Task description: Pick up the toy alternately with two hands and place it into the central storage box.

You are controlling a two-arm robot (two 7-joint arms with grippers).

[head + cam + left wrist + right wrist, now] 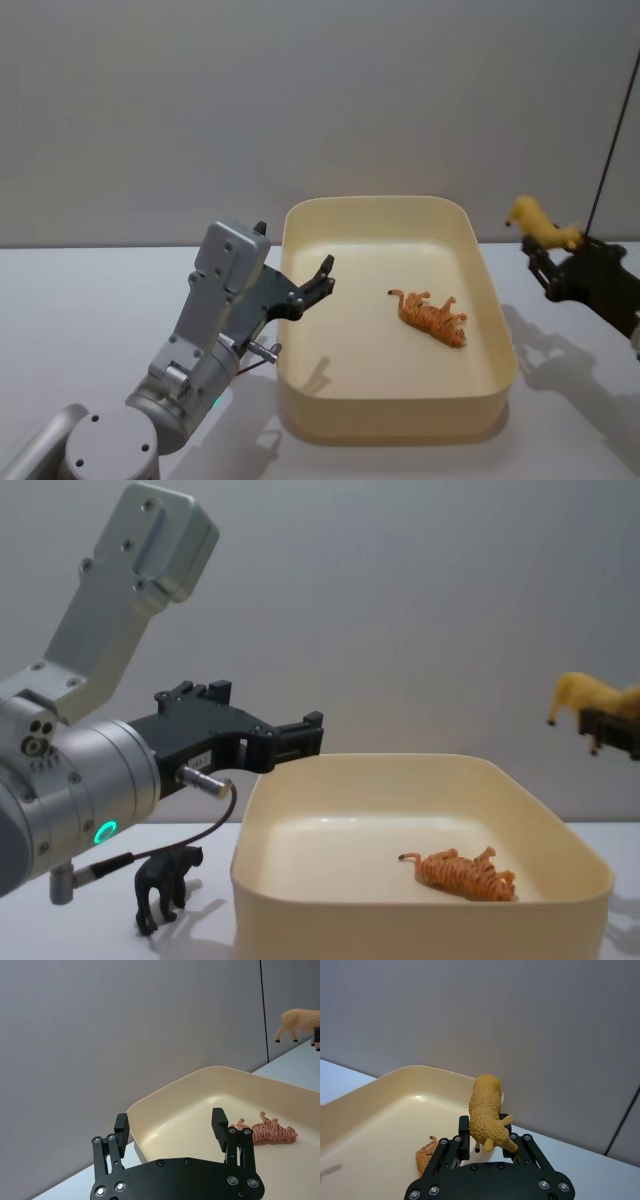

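Carrying step, I judge: right claw (540, 254) pinches the tan toy (538, 222) raised right of the storage box (370, 202), needing a leftward move over the rim, then release; left claw (318, 282), spread, hovers at the left wall.

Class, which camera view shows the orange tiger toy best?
The head view: the tiger lies whole on the tub floor, seen from above. Chest view shows it side-on; left wrist view, partly behind the left gripper; right wrist view, mostly behind the right gripper.
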